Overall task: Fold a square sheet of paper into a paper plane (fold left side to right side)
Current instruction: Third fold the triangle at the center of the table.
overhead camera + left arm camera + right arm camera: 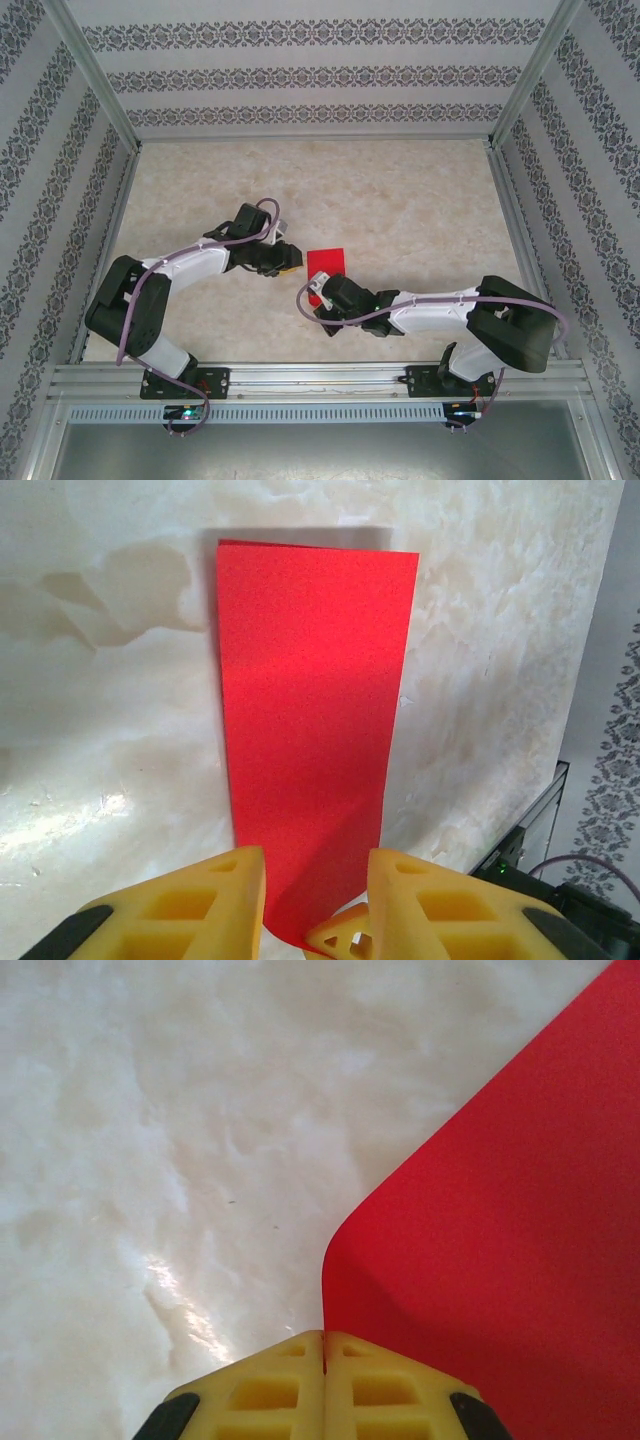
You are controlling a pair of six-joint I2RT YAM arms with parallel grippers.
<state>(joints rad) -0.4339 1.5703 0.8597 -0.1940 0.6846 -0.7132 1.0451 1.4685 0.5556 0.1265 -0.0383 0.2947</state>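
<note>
The square sheet of paper lies near the middle of the table, bright red. In the left wrist view it is a narrow upright rectangle folded in half, its near end curling up off the table. My left gripper is open and held above the table, with the yellow fingers apart and clear of the paper. It sits just left of the sheet. My right gripper is shut on the sheet's near corner, which bends up into the closed jaws. Its tip shows between the left fingers.
The pale marbled tabletop is walled by patterned panels with metal posts. An aluminium rail runs along the near edge by the arm bases. A black edge with a green light sits at the right.
</note>
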